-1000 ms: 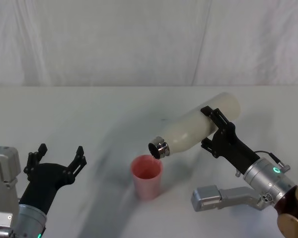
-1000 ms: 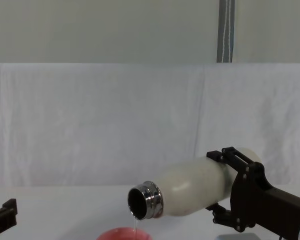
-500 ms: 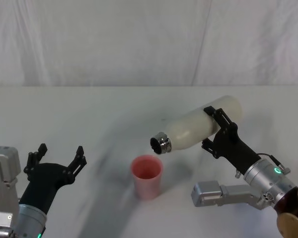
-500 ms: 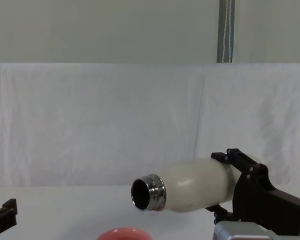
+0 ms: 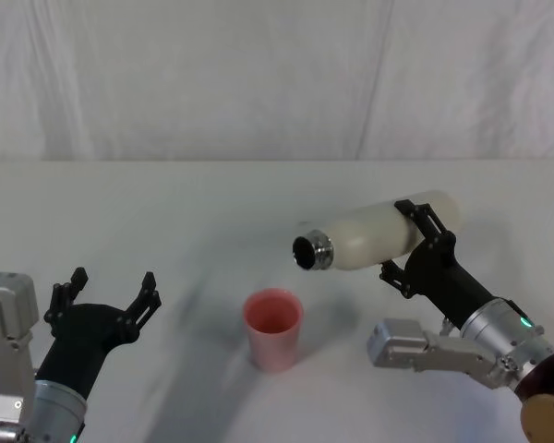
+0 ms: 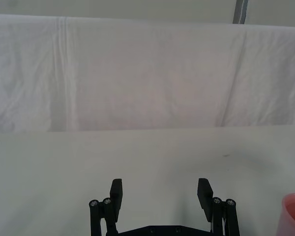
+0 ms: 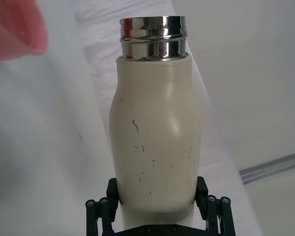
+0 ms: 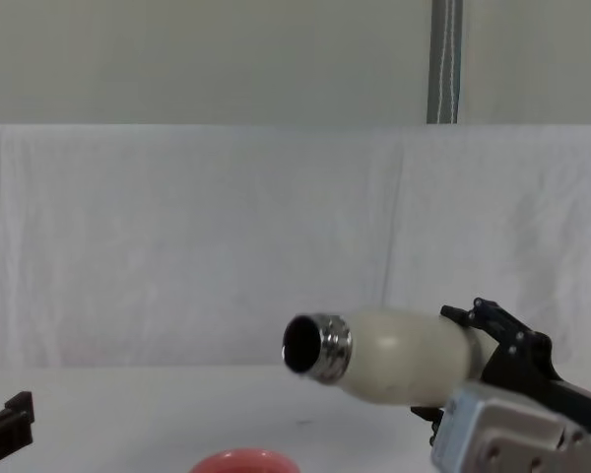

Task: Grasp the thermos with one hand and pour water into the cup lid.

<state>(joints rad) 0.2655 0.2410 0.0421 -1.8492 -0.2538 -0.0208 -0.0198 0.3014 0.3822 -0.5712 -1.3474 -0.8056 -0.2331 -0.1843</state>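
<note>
Right gripper [image 5: 423, 242] clamps thermos [image 5: 379, 240], near-level, mouth beside cup lid [image 5: 273, 325]. Risk: drips miss cup. Left gripper [image 5: 106, 297] open, empty.

The right gripper [image 8: 473, 360] holds the thermos [image 8: 394, 355] nearly level above the table, steel mouth pointing left. The cup lid [image 8: 243, 460] sits below, left of the mouth.

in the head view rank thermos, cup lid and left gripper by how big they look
1. thermos, held by the right gripper, looks longest.
2. left gripper, open, spreads wider than the cup; it sits nearer the camera, so this rank is unsure.
3. cup lid looks smallest.
</note>
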